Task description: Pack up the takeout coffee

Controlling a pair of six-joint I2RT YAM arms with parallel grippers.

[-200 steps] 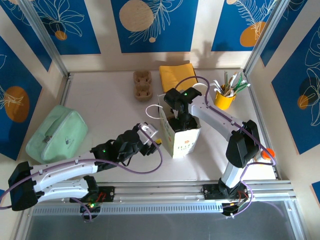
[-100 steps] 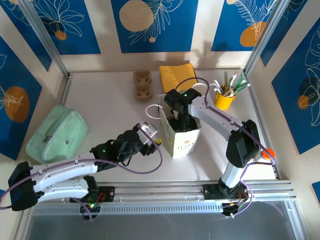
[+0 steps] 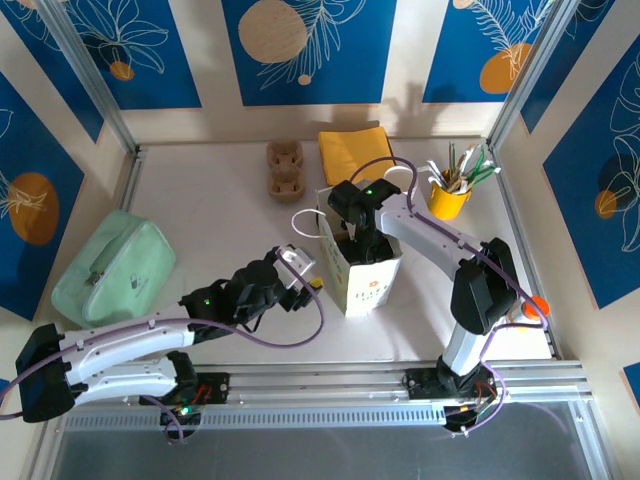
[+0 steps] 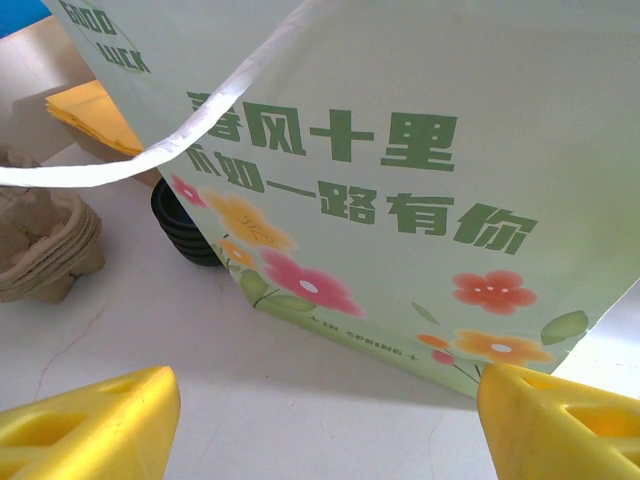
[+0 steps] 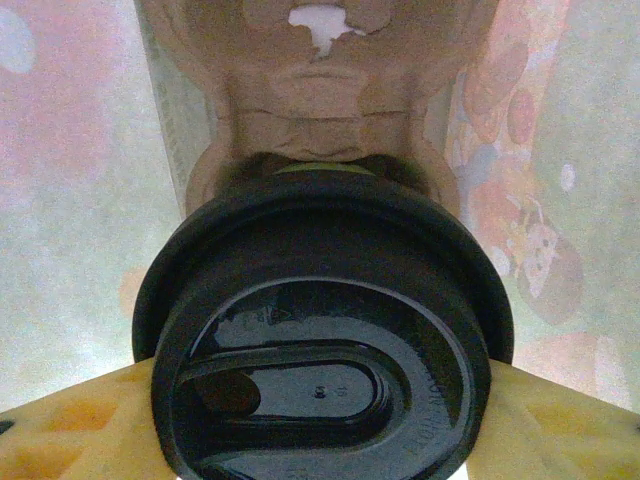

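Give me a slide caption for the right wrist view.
Right gripper holds a black-lidded cup inside the paper bag, above a pulp carrier.

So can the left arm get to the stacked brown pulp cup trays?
Probably yes. The open left gripper faces the pale green flowered paper bag, and the trays sit farther back, with bare table between.

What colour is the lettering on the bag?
Dark green on the pale green bag; clearest in the left wrist view.
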